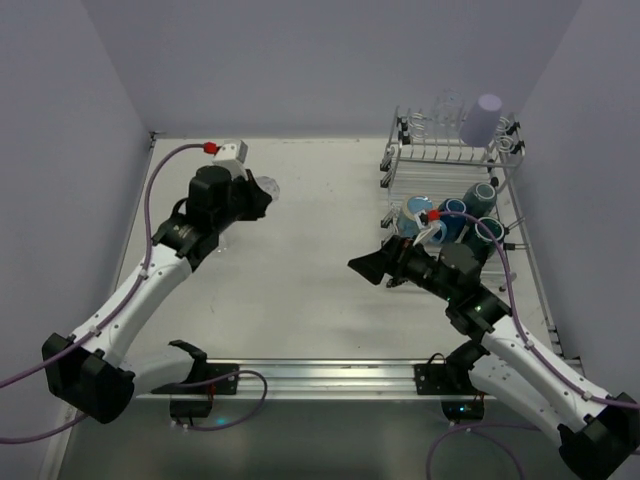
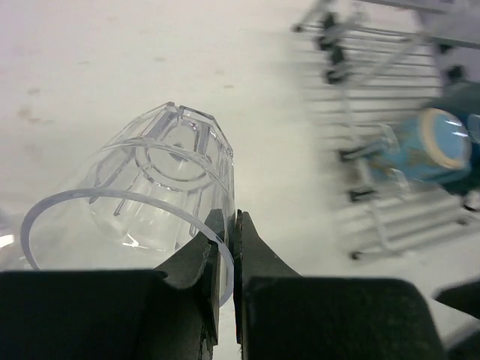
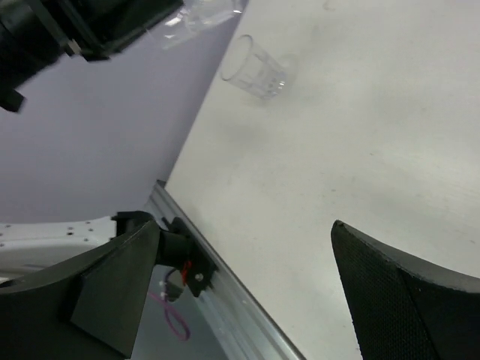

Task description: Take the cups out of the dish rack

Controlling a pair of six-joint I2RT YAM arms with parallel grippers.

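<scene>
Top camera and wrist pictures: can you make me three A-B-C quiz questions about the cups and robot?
1. Where is the lavender tumbler? A on the table, B atop the dish rack, C in an end effector.
2. What colour is the glass in the left end effector? A blue, B orange, C clear.
3. How is the right end effector? A open, empty, B shut on a mug, C shut on a bowl.
Answers: B, it tops the rack's back corner; C, see-through; A, jaws apart, nothing between.
</scene>
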